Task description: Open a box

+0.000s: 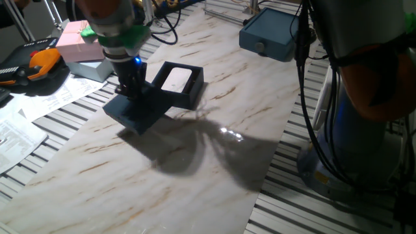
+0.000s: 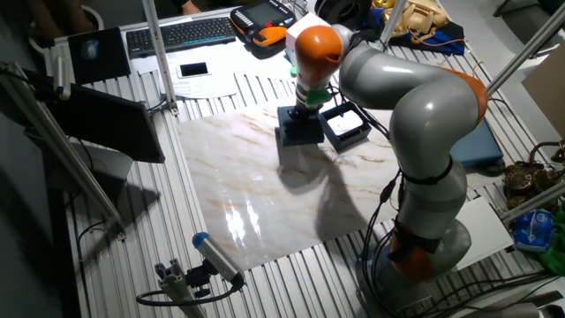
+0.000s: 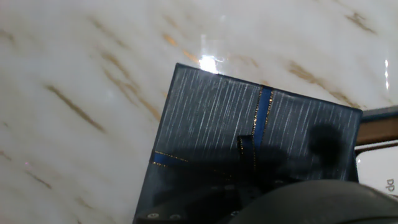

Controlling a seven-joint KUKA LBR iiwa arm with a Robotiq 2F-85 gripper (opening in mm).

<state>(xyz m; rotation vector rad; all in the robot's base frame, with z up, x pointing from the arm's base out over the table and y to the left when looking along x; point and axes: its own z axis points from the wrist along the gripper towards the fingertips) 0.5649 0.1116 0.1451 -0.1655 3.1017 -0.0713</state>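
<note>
The dark navy box base (image 1: 177, 85) stands open on the marble board, its white insert showing; it also shows in the other fixed view (image 2: 346, 124). Its lift-off lid (image 1: 135, 112) is off the base, just to its left and tilted, low over the board. My gripper (image 1: 131, 90) comes down on the lid's top and looks shut on it. In the hand view the lid (image 3: 236, 130) fills the lower right, with its thin ribbon (image 3: 261, 118) across it. The fingertips are hidden in shadow. The box insert (image 3: 379, 171) peeks in at the right edge.
A pink gift box (image 1: 77, 38) lies at the back left. A larger blue case with a round knob (image 1: 273, 34) sits at the back right. An orange and black handset (image 1: 40, 64) and papers (image 1: 26, 114) lie to the left. A keyboard (image 2: 177, 34) lies beyond the board.
</note>
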